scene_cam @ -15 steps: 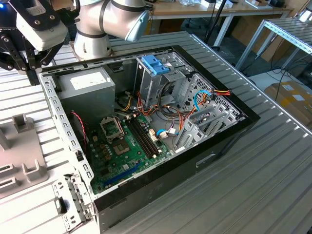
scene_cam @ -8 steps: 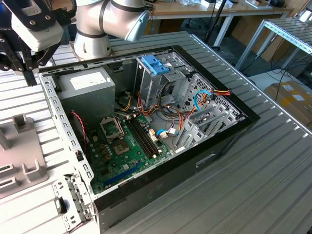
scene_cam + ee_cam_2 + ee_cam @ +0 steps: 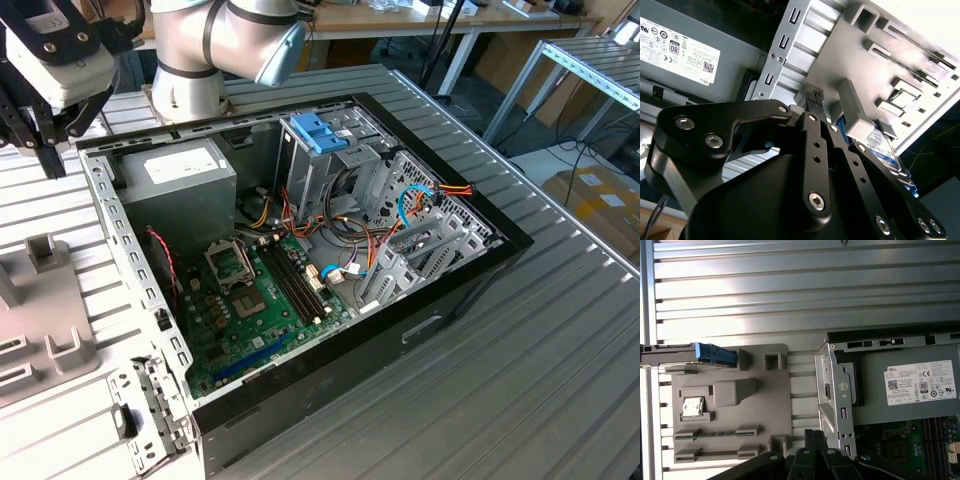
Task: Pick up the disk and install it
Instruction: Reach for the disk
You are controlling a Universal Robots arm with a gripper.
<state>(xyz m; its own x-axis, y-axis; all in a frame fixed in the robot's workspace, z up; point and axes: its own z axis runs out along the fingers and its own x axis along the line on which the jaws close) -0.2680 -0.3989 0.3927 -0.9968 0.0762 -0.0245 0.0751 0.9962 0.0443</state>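
Note:
The disk (image 3: 687, 354) stands on edge in a slot at the rim of a grey holder plate (image 3: 765, 405), with its blue rail (image 3: 715, 354) facing the plate. In the second wrist view the disk (image 3: 879, 144) shows a strip of white label and blue edge behind a grey post. My gripper (image 3: 814, 434) hangs above the gap between the plate and the computer case, a good way from the disk. Its black fingers (image 3: 812, 100) are shut with nothing between them. In the exterior view my gripper (image 3: 48, 150) hovers at the far left, beside the case's corner.
The open computer case (image 3: 440, 300) lies on a ribbed metal table, with a grey power-supply box (image 3: 175, 175) in its corner nearest my gripper. A light-blue bracket (image 3: 318, 130) tops the drive cage. A small chip (image 3: 692, 407) sits on the holder plate.

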